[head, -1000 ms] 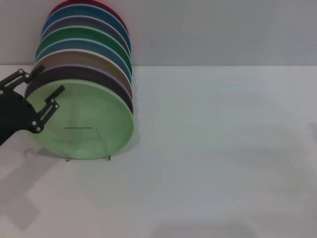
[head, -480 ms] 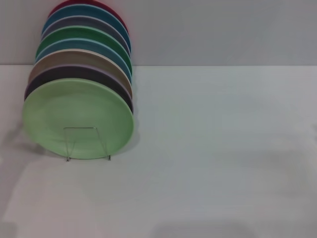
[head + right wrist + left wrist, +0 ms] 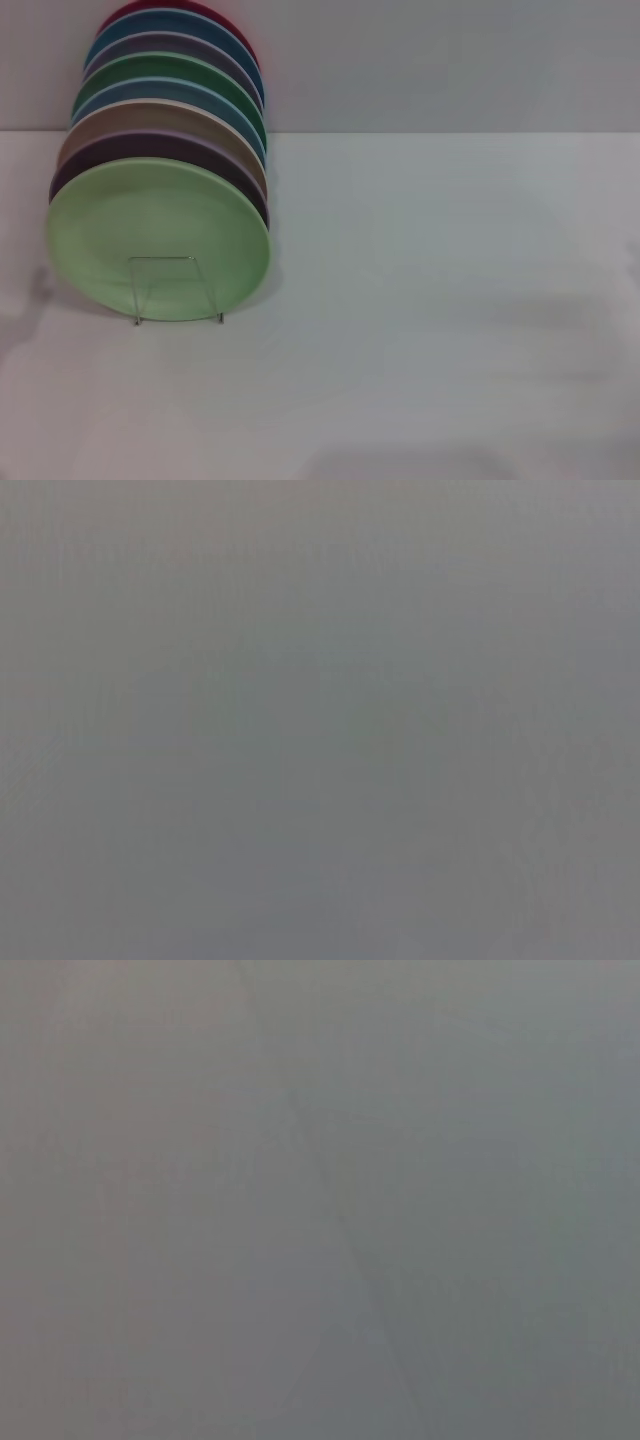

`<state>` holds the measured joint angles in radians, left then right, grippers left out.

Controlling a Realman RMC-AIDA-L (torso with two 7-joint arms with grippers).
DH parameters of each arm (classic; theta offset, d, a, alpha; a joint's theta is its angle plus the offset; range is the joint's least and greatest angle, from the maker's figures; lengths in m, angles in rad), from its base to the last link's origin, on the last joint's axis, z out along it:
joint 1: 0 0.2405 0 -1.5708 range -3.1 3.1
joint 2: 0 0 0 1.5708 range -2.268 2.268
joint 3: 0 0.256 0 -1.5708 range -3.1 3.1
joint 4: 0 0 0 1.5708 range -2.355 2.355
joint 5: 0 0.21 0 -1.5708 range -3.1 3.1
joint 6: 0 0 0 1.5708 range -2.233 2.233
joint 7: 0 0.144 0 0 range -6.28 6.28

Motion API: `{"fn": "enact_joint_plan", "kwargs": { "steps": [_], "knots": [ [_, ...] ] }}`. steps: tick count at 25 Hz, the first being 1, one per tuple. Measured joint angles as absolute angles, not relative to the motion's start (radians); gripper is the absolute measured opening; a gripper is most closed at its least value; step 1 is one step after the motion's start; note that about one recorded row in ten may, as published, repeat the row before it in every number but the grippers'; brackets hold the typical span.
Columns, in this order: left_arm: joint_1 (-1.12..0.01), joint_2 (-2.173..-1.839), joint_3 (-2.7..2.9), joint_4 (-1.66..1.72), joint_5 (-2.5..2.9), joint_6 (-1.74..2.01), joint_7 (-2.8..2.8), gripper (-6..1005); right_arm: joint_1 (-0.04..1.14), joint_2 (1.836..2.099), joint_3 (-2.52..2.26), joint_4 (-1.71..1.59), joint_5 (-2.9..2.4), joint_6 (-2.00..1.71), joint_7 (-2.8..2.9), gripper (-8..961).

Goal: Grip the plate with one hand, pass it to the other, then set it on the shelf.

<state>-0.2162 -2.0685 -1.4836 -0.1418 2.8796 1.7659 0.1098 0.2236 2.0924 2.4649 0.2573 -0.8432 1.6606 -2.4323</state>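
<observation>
The pale mint-green plate point(image 3: 158, 238) stands on edge at the front of a row of plates, leaning in the small clear rack point(image 3: 176, 290) at the table's left. Behind it stand a dark purple plate point(image 3: 160, 148), a tan one, blue ones and a darker green plate point(image 3: 165, 68). Neither gripper shows in the head view. Both wrist views show only a plain grey surface, with no fingers and no plate in them.
The white table point(image 3: 440, 300) stretches to the right and front of the rack. A grey wall point(image 3: 450, 60) rises behind the table. The row of plates reaches back to the wall at the far left.
One second ago my left gripper stood open at the mint plate's left rim. It has drawn away to the left and out of the head view. The plate stays in the rack.
</observation>
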Motion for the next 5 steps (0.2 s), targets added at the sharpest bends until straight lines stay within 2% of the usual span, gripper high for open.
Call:
{"fn": "enact_joint_plan", "kwargs": {
  "steps": [5],
  "knots": [
    [-0.211,-2.070,-1.505,-0.141,2.879,1.764,0.086,795,0.227,2.092,2.465,0.253,-0.842,1.658,-2.441,594]
  ]
}}
